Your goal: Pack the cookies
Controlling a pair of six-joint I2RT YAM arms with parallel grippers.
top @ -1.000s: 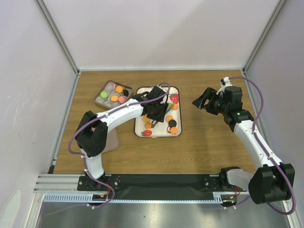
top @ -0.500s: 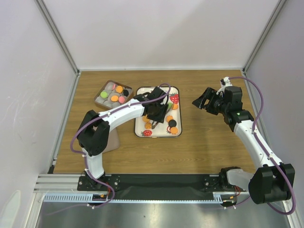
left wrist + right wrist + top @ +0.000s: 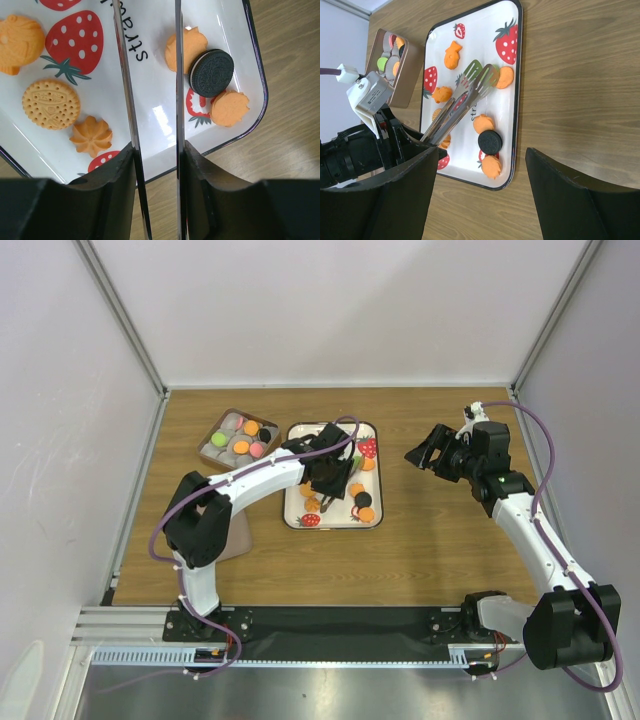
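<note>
The left gripper [image 3: 156, 159] hangs over the tray [image 3: 482, 37], its fingers pinching a pair of metal tongs [image 3: 461, 102]. The blades reach toward the tray's middle with a gap between them. On the tray lie scattered orange cookies [image 3: 51, 103] and one black sandwich cookie [image 3: 212, 72]. More round cookies [image 3: 242, 447] in orange, pink, green and black sit in a brown box [image 3: 409, 75] just left of the tray. The right gripper [image 3: 425, 453] hovers over the table [image 3: 440, 540] to the right of the tray, fingers spread wide and holding nothing.
</note>
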